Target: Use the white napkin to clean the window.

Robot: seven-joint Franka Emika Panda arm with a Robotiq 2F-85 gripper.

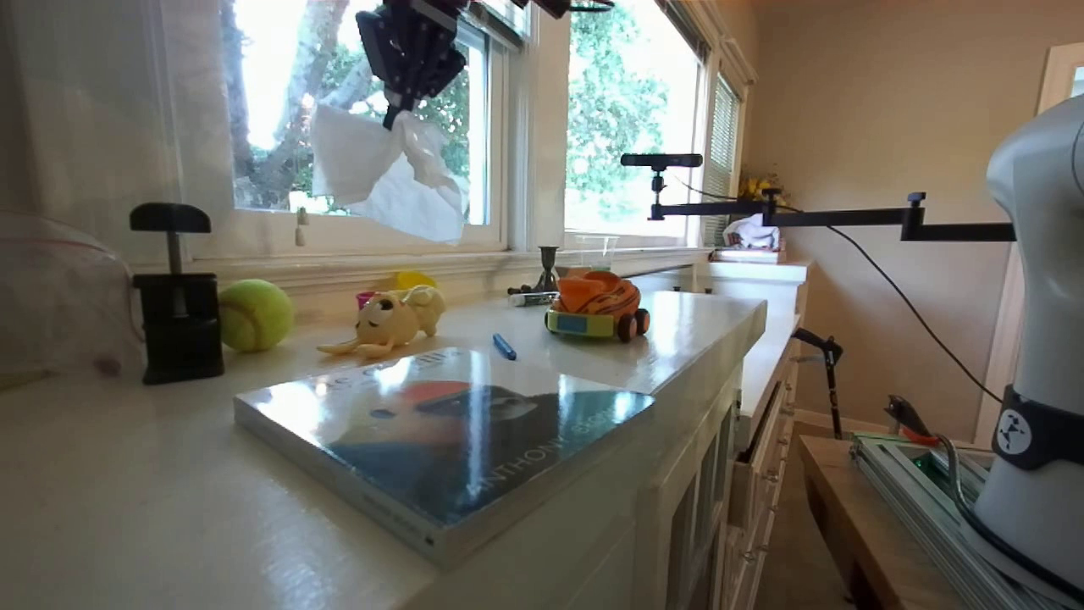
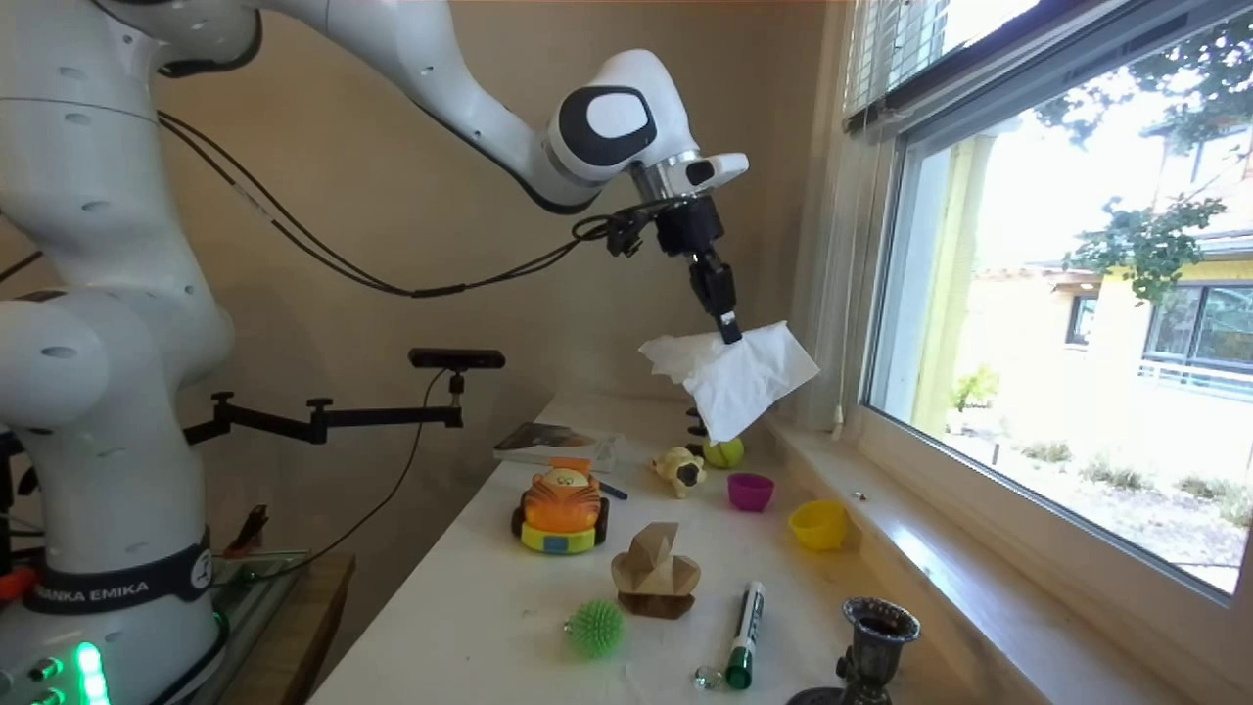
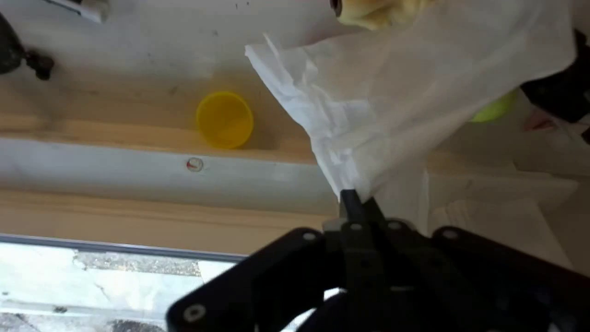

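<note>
- Above the bench, the arm stretches across an exterior view, rising from its upright column and sloping down to a bent wrist.
- Beneath that wrist, the pincer points downward at a slant, its tips lying further toward the window side of that view than its body.
- Black cables sag in a slack curve between the column and the wrist.
- Seen in the wrist view, both fingers lie together, clamped on a gathered edge of the white napkin.
- The napkin hangs in the air from the pincer, creased near the grip and spread wider beyond it; it is over the bench and apart from the window.
- In both exterior views a corner of it droops well below the fingers, and it flares out to either side of them.
- Lower down, on the bench, sit a tennis ball, a cream toy animal and a pink cup.
- Just beside the window sill stands a yellow cup.
- Elsewhere on the bench are an orange toy car, a faceted brown figure, a green spiky ball and a dark candlestick.
- A green-capped marker lies between the spiky ball and the candlestick; a book lies flat.
</note>
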